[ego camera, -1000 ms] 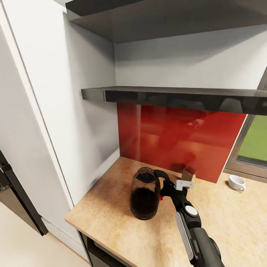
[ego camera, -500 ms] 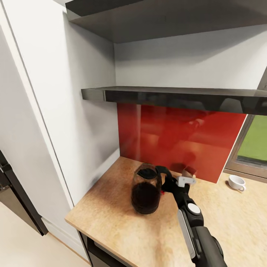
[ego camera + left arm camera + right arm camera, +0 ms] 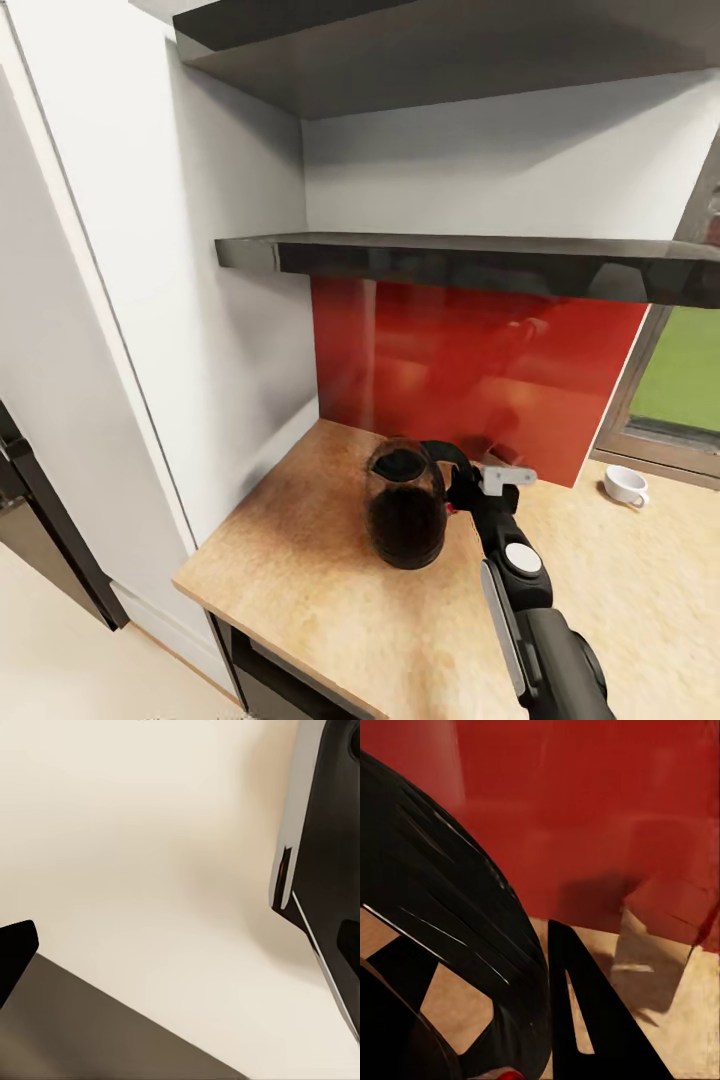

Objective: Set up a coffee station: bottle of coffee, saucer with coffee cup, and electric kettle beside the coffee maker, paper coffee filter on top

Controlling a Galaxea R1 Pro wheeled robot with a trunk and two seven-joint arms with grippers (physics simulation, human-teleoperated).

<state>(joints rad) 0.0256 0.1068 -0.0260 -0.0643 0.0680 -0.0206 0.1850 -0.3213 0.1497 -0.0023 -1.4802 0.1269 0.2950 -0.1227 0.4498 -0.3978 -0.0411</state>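
The right hand (image 3: 462,490) is clamped on the black handle of the kettle (image 3: 405,505), which is held upright just above the surface (image 3: 300,560), well left of the cup (image 3: 626,485).

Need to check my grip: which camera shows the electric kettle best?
The head view: the whole electric kettle shows held just above the kitchen countertop, with the right gripper at its black handle. The right wrist view gives a close, cropped look at the handle.
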